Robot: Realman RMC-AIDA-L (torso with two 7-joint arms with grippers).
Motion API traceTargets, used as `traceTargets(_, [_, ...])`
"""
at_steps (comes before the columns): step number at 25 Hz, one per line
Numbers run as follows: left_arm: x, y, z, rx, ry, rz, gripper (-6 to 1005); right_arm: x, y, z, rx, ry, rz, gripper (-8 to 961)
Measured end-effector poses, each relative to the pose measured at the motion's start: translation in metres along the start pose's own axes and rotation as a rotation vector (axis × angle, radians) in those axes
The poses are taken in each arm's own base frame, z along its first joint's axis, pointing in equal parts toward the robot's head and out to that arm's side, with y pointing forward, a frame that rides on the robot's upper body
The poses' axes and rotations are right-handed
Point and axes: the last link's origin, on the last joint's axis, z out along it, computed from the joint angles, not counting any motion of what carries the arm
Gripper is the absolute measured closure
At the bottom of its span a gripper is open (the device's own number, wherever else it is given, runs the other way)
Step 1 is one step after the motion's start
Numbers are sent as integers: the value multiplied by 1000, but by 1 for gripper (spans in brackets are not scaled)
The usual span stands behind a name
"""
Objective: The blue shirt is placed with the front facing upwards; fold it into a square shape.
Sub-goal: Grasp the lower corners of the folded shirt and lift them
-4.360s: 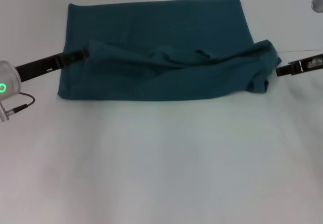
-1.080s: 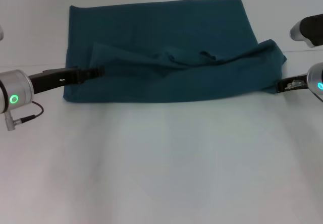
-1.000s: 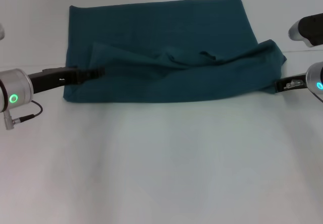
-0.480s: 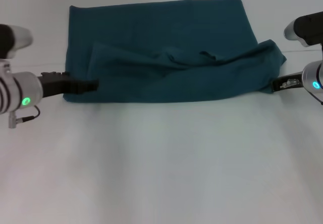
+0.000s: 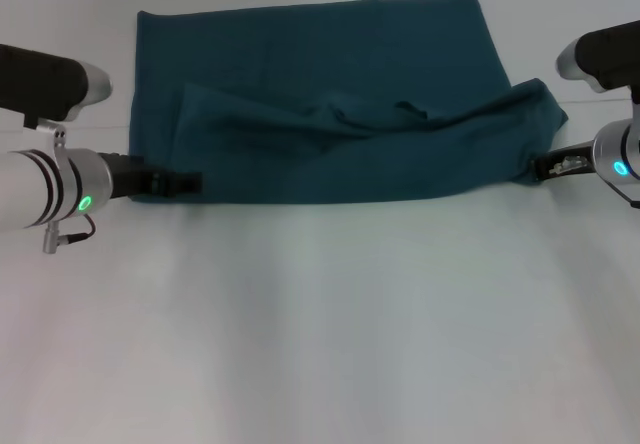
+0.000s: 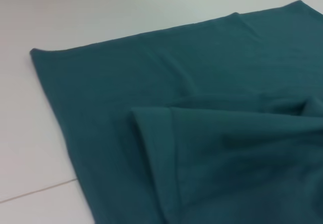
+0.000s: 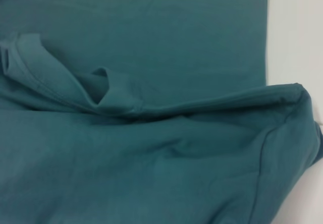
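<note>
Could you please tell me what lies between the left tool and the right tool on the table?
In the head view, only the dark teal-blue cotton shirt spans between the left tool and the right tool.

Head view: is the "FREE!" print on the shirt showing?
No. The blue shirt shows only plain teal fabric, a flat far layer with a rumpled folded layer across the near half, and no white lettering.

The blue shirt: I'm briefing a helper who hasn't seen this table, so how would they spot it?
On the pale table, look at the far half, between the two arms. The blue shirt is the wide teal-blue cloth there, its near part folded over in rumpled ridges.
</note>
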Motion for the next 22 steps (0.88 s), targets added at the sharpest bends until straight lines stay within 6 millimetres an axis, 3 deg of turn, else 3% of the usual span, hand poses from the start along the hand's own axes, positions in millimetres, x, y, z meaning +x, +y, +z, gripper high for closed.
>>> traceTargets(11, [-16, -23, -1, 60, -42, -177, 83, 0, 6, 1, -7, 2, -13, 928])
traceTargets(22, [-12, -13, 2, 37, -38, -249, 84, -2, 9, 1, -8, -3, -29, 929])
